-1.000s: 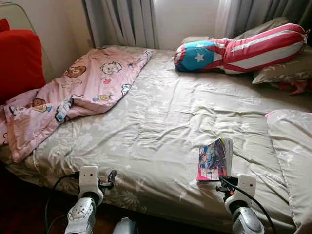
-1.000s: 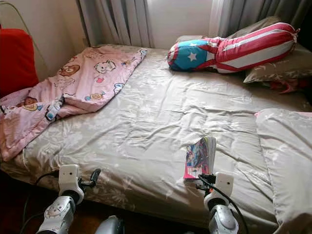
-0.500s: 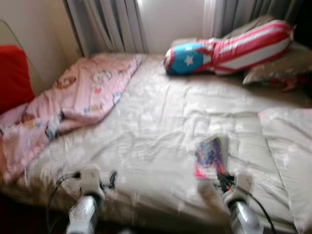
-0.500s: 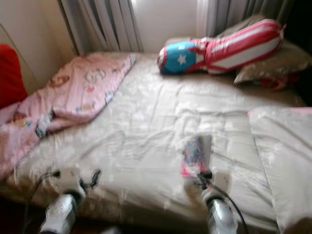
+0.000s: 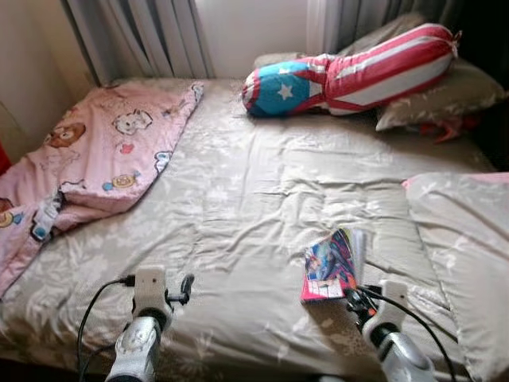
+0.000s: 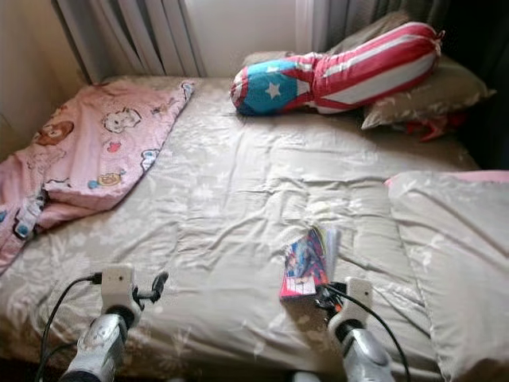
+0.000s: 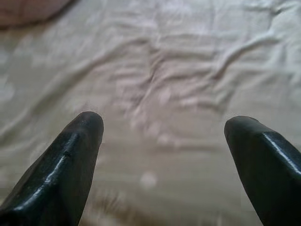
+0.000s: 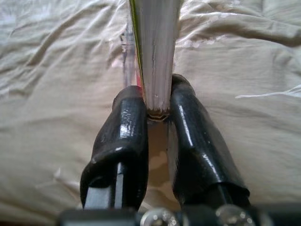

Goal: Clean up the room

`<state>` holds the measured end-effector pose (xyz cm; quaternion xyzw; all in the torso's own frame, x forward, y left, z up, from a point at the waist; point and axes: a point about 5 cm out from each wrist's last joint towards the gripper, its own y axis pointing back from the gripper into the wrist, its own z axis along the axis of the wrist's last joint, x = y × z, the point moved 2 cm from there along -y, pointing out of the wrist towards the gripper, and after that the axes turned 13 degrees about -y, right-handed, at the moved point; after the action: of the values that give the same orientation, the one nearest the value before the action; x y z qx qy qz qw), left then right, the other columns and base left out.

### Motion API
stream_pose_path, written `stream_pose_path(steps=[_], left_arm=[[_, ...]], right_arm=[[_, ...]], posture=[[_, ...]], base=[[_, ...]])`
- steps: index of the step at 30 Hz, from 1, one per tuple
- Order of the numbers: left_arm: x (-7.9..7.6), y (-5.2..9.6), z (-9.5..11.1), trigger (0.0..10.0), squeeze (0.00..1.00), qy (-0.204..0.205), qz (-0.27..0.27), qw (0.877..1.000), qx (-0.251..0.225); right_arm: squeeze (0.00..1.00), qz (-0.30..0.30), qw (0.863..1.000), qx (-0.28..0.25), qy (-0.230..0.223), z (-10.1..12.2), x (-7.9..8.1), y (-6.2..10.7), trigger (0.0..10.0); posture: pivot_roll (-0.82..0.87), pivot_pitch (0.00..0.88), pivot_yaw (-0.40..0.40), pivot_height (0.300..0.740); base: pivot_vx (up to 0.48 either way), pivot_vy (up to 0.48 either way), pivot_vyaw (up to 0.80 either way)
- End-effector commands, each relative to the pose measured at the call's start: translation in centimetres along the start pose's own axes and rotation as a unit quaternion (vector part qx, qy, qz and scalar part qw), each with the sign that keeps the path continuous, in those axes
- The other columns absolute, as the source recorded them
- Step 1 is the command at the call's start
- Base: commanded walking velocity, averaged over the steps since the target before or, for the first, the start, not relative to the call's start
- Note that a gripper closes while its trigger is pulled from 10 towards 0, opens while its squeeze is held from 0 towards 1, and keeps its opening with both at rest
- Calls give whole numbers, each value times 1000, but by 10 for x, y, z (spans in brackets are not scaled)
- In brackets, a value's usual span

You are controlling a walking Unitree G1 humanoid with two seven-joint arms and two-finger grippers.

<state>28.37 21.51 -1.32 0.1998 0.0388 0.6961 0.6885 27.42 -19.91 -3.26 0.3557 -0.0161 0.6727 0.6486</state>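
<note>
A Unitree G1 stands at the foot of a bed (image 5: 238, 207) covered in a beige floral sheet, its right gripper (image 8: 156, 110) clenched on the near edge of a colourful paperback book (image 5: 332, 265), held over the mattress near the front edge. The left gripper (image 7: 164, 127) hovers over bare sheet, fingers spread wide. A pink cartoon-print blanket (image 5: 95, 159) lies bunched at the left; a star-and-stripes bolster (image 5: 350, 68) rests against grey pillows (image 5: 433, 95) by the curtains (image 5: 143, 36).
</note>
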Motion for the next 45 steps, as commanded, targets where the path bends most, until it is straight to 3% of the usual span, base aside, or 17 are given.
stream_pose_path(steps=[1, 3, 4, 5, 7, 9, 12, 17, 19, 20, 22, 29, 31, 35, 38, 45], left_arm=[[6, 2, -4, 10000, 0, -5, 2, 1000, 8], [8, 3, -6, 10000, 0, -12, -1, 1000, 9], [10, 5, -8, 10000, 0, -16, -2, 1000, 10], [10, 5, -8, 10000, 0, -17, -2, 1000, 10], [12, 7, -10, 10000, 0, -20, -1, 1000, 12], [13, 8, -11, 10000, 0, -22, -1, 1000, 12], [15, 10, -13, 10000, 0, -31, -6, 999, 13], [17, 13, -14, 10000, 0, -43, -16, 999, 9], [19, 16, -16, 10000, 0, -50, -19, 999, 9], [20, 19, -19, 10000, 0, -53, -21, 998, 13], [21, 22, -23, 10000, 0, -58, -24, 998, 15], [30, 38, -38, 10000, 0, -62, -18, 997, 29], [33, 43, -42, 10000, 0, -65, -18, 997, 33], [35, 48, -45, 10000, 0, -66, -16, 997, 35], [41, 54, -51, 10000, 0, -68, -11, 997, 42], [51, 69, -59, 10000, 0, -74, -5, 996, 52]], right_arm=[[0, 11, 1000, 14, -15, -3, 3, -2, 10000], [0, 8, 999, -6, -49, 4, 0, -1, 10000], [0, 14, 992, -32, -117, 13, -3, -1, 10000], [0, 18, 989, -40, -141, 15, -4, -1, 10000], [0, 92, 977, -45, -186, 18, 7, -1, 10000], [0, 107, 977, -35, -181, 14, 9, 1, 10000], [0, 62, 988, 7, -144, -6, -2, 7, 10000], [0, 26, 989, 50, -133, -24, -13, 14, 10000], [0, 1, 992, 79, -99, -32, -18, 18, 10000], [0, -6, 994, 96, -56, -37, -19, 19, 10000], [0, -6, 993, 102, -57, -41, -18, 20, 10000], [0, -93, 993, 64, -46, -33, -32, 20, 10000], [0, -114, 990, 26, -76, -23, -37, 20, 10000], [0, -121, 988, 11, -95, -19, -38, 19, 10000], [0, -119, 989, 17, -83, -18, -36, 17, 10000], [0, -144, 981, -18, -131, -4, -39, 13, 10000]], posture=[[-102, 20, 42, 652], [-93, 31, 48, 652], [-89, 36, 52, 652], [-89, 36, 52, 652], [-83, 42, 58, 652], [-81, 51, 63, 652], [-73, 68, 74, 652], [-58, 101, 93, 652], [-51, 122, 101, 652], [-47, 141, 106, 652], [-39, 149, 109, 652], [-16, 181, 105, 652], [-2, 200, 106, 652], [10, 211, 106, 652], [28, 219, 109, 652], [60, 259, 128, 652]], base=[[0, 0, 0], [0, 0, 0], [0, 0, 0], [0, 0, 0], [0, 0, 0], [0, 0, 0], [0, 0, 0], [0, 0, 0], [0, 0, 0], [0, 0, 0], [0, 0, 0], [0, 0, 0], [0, 0, 0], [0, 0, 0], [0, 0, 0], [0, 0, 0]])
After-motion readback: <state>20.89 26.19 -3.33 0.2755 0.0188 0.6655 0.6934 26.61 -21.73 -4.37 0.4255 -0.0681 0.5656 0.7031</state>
